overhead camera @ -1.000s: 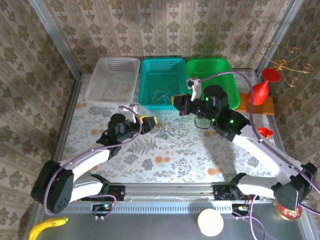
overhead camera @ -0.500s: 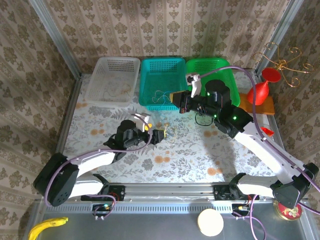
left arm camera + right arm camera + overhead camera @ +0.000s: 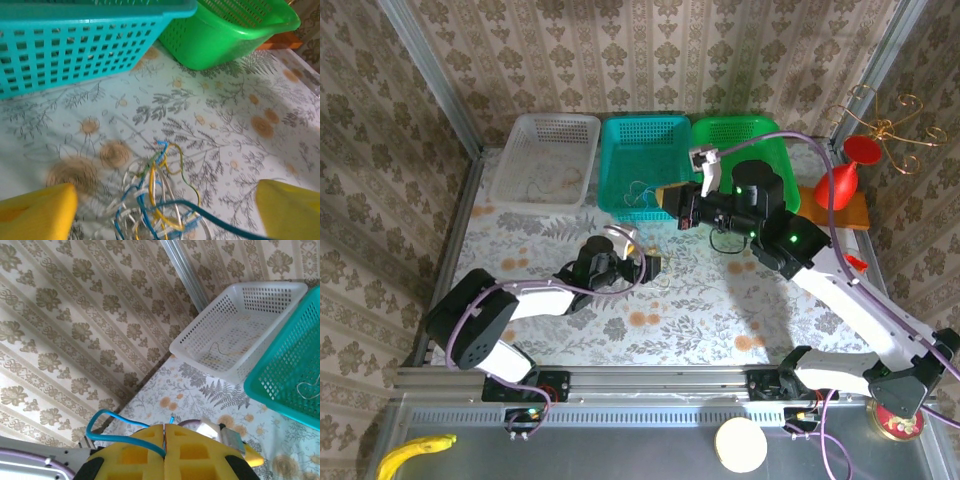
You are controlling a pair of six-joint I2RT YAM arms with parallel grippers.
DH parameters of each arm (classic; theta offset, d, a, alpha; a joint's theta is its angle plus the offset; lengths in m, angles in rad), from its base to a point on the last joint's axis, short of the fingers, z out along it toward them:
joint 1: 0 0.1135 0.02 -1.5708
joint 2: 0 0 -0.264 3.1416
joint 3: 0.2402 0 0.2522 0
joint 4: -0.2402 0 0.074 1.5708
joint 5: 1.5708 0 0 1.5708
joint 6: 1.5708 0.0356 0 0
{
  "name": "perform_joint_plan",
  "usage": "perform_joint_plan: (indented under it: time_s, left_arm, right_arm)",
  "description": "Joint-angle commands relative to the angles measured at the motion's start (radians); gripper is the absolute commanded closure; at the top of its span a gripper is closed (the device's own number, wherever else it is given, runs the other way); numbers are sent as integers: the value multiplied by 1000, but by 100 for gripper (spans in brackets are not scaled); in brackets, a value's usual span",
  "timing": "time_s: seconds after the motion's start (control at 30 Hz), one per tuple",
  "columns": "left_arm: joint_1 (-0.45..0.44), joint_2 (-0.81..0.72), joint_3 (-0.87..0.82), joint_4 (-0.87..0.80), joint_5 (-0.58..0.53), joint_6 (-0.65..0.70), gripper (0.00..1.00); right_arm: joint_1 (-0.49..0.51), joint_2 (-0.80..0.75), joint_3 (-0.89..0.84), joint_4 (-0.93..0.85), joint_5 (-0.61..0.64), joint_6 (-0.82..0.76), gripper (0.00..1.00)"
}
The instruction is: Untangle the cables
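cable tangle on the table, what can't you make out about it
Left wrist view: tangle of thin white, yellow and blue cables, lower part cut off by bottom edge.
Top view: strands too small to trace.
Right wrist view: thin blue cable, clamped stretch hidden inside shut jaws.

**Cropped edges, blurred strands**

In the left wrist view the cables (image 3: 150, 200) are blurred and run off the bottom edge, so no strand can be traced. The left claw (image 3: 165, 215) shows only the tips of its spread fingers (image 3: 35, 212), cropped at the corners. From above, the bundle is too small to sort and lies partly behind that claw. The right claw (image 3: 164, 432) is cut by the bottom edge, and the blue cable (image 3: 102, 412) vanishes between its pressed-together pads. The teal basket (image 3: 290, 375) runs off the right.
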Motion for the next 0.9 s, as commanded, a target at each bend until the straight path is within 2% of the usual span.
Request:
perform_joint_plan:
  time_s: [0.0, 0.1, 0.17, 0.37, 0.63, 0.87]
  left_arm:
    - [6, 55, 29, 80, -13, 10, 22]
    - [17, 105, 19, 139, 3, -17, 41]
    - [24, 133, 1, 181, 13, -40, 47]
    - [32, 178, -56, 274, 23, -82, 51]
    - [34, 168, -101, 307, 23, -92, 55]
    - [36, 125, -115, 306, 39, -100, 53]
  right_arm:
    - [8, -36, 58, 0, -12, 12, 100]
    - [8, -34, 103, 4, -21, 25, 100]
    - [7, -27, 139, 12, -30, 34, 100]
    - [0, 25, 293, 24, -54, 56, 100]
    - [-25, 100, 476, 33, -45, 82, 100]
    - [-62, 149, 560, 12, -16, 79, 100]
